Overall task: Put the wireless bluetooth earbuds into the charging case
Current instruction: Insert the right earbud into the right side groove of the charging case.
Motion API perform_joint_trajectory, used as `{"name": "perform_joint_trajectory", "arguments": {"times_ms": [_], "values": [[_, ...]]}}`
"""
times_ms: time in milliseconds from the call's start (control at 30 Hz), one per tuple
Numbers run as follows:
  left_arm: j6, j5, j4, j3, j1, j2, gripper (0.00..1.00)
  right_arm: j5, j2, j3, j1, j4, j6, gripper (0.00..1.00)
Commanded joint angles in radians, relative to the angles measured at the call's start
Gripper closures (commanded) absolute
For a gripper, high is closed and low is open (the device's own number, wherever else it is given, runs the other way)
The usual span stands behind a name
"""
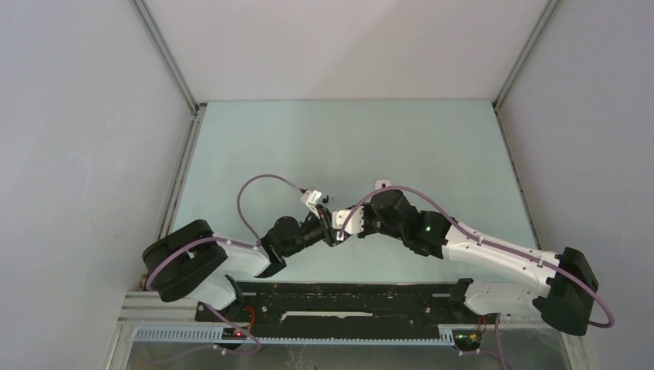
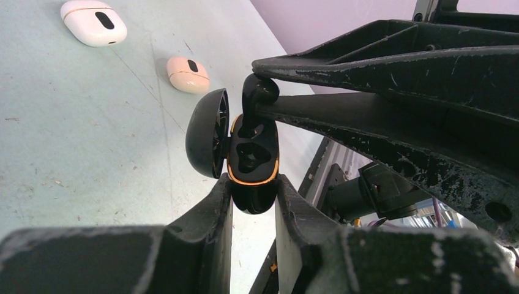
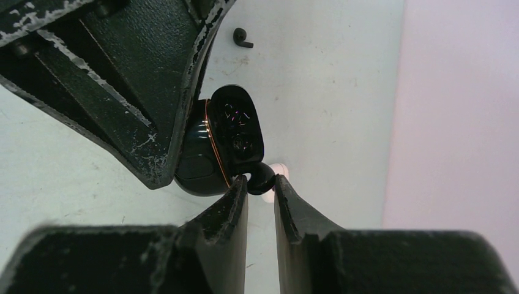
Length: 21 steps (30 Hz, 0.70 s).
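Our left gripper [image 2: 252, 187] clamps the open case [image 2: 252, 156]; our right gripper [image 3: 260, 182] pinches an earbud [image 2: 260, 92] at its twelve o'clock; a second earbud [image 3: 243, 38] lies loose.

Three cases: black case [image 2: 252, 156], white case [image 2: 92, 23], beige case [image 2: 186, 73]. Two black earbuds: near earbud [image 3: 261, 176], far earbud [image 3: 243, 38].

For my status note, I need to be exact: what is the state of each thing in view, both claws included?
black charging case: lid open.
held black earbud: at the case's opening, not yet seated.
loose black earbud: lying outside any case.
white case: closed.
beige case: closed.
left claw: shut on the black charging case.
right claw: shut on the held black earbud.
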Motion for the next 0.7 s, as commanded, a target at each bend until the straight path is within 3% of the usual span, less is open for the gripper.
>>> {"name": "perform_joint_trajectory", "arguments": {"times_ms": [0,233,533,667], "values": [[0.032,-0.023,0.083,-0.009,0.013,0.009,1.0,-0.073,-0.035,0.013,0.017,-0.049,-0.001,0.8],[0.103,0.01,0.086,-0.01,0.013,0.024,1.0,-0.269,-0.081,0.014,-0.01,-0.15,-0.006,0.69],[0.204,0.057,0.138,-0.027,0.011,0.045,1.0,-0.406,-0.06,0.093,-0.064,-0.257,0.028,0.63],[0.259,0.049,0.141,-0.039,0.002,0.044,1.0,-0.54,-0.096,0.179,-0.159,-0.323,0.091,0.62]]}}
